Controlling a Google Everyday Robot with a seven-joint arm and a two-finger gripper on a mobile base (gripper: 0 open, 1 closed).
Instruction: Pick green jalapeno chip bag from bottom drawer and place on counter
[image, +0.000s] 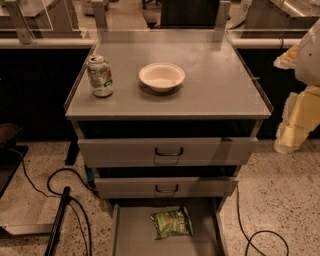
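One camera, set high before the bench (215, 95), faces it tilted downward from middling range; the bottom drawer (132, 235) lies at 6 o'clock, the pincer (291, 134) at 3 o'clock.

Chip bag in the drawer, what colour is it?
Chip bag: light green, darker green patches, camera view. Claw hangs right of the counter.

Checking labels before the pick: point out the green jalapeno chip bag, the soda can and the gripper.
green jalapeno chip bag (171, 223): camera view, bag's middle.
soda can (100, 76): camera view, its label side.
gripper (292, 131): camera view, pale body at the frame's right edge.
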